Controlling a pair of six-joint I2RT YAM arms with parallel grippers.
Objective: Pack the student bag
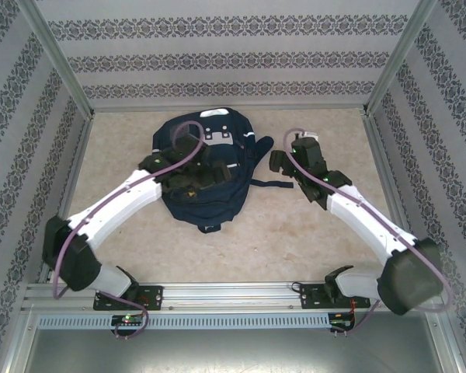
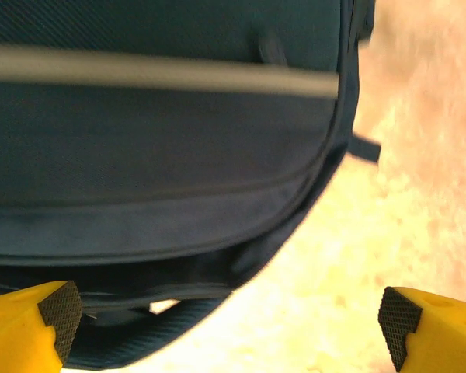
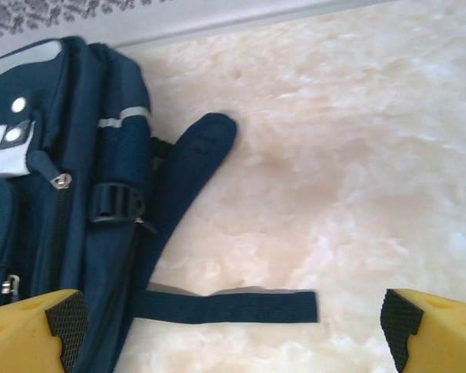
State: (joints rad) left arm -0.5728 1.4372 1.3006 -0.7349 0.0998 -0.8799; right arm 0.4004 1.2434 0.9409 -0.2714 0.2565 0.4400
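Navy fabric with thin pale stripes makes up the backpack (image 1: 206,206), which lies flat in the upper middle of the overhead view on the beige, marbled surface (image 1: 311,241). Patterned walls (image 1: 233,58) close in the far side and both flanks.

The left tool (image 1: 208,172) hangs over the middle of the backpack. Seen from its own wrist, the left tool (image 2: 227,318) is released: its yellow fingers with dark ribbed pads (image 2: 60,311) sit wide apart at the lower corners of the frame, with nothing between them. Above them the backpack (image 2: 155,155) covers the upper left, a blurred light stripe (image 2: 163,74) running across it, and the surface (image 2: 404,233) shows at the right.

The right tool (image 1: 283,163) is just beside the backpack's right edge, above bare surface. In its wrist view the right tool (image 3: 233,322) is also spread wide and grasps nothing. The backpack (image 3: 101,148) lies at the left of that frame, with a light patch (image 3: 4,144), a black buckle (image 3: 113,203), a padded shoulder strap (image 3: 190,167) angled outward, and a thin flat strap (image 3: 225,307) lying across the surface (image 3: 357,155) between the fingers.
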